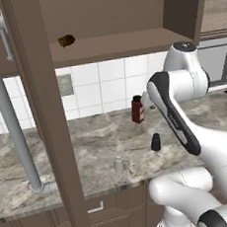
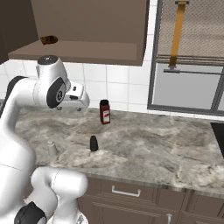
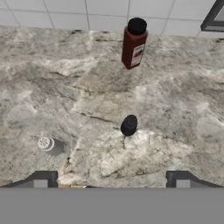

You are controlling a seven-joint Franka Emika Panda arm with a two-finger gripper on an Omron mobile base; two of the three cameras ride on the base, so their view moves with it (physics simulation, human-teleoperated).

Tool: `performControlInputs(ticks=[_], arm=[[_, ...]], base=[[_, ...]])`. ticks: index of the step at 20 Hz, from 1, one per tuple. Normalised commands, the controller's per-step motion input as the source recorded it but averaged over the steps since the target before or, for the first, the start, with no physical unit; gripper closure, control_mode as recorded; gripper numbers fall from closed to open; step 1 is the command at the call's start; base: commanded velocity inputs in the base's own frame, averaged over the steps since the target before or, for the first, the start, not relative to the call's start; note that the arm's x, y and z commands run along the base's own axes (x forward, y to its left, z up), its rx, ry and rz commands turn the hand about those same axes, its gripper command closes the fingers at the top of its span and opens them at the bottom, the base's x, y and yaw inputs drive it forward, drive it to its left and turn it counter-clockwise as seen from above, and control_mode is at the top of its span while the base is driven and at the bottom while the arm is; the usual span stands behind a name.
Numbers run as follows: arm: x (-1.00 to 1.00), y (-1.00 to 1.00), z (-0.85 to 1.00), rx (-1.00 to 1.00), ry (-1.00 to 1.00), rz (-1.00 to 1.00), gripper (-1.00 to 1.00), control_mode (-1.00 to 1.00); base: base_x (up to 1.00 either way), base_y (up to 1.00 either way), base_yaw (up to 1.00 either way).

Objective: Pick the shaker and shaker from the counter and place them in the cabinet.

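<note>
The black shaker (image 3: pixel 128 125) (image 1: pixel 155 142) (image 2: pixel 93 143) stands upright near the middle of the grey-brown marbled counter (image 3: pixel 175 109) (image 1: pixel 89 143). The pale shaker (image 3: pixel 50 145) (image 1: pixel 119 164) (image 2: pixel 51 148) stands to its left, closer to the counter's front edge. My gripper (image 3: pixel 111 181) (image 2: pixel 70 106) hovers well above the counter and looks down on both shakers. It is open, its fingertips (image 3: pixel 42 179) wide apart with nothing between them. The brown wooden cabinet (image 1: pixel 113 46) (image 2: pixel 87 49) hangs open above, its base board over the counter.
A dark red bottle (image 3: pixel 134 43) (image 1: pixel 137 109) (image 2: pixel 104 112) stands by the tiled wall behind the black shaker. A small brown object (image 1: pixel 66 40) (image 2: pixel 49 40) lies on the cabinet's base board. A grey door handle rises at the left. Drawers (image 2: pixel 124 191) sit below the counter.
</note>
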Motion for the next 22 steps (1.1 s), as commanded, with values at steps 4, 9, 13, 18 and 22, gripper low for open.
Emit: performControlInputs(ticks=[4,9,13,18,22], arm=[[-0.39,0.0,-0.36,0.0,-0.05,0.0,-1.0,-1.0],[-0.17,-0.05,-0.35,0.0,0.0,0.0,-1.0,-1.0],[-0.07,-0.06,-0.45,0.0,0.0,0.0,-1.0,-1.0],[-0.04,-0.06,-0.5,0.0,0.0,0.0,-1.0,-1.0],[0.0,-0.1,-0.46,0.0,0.0,0.0,-1.0,-1.0]], base=[[0.0,0.0,0.0],[0.0,0.0,0.0],[0.0,0.0,0.0],[0.0,0.0,0.0],[0.0,0.0,0.0]])
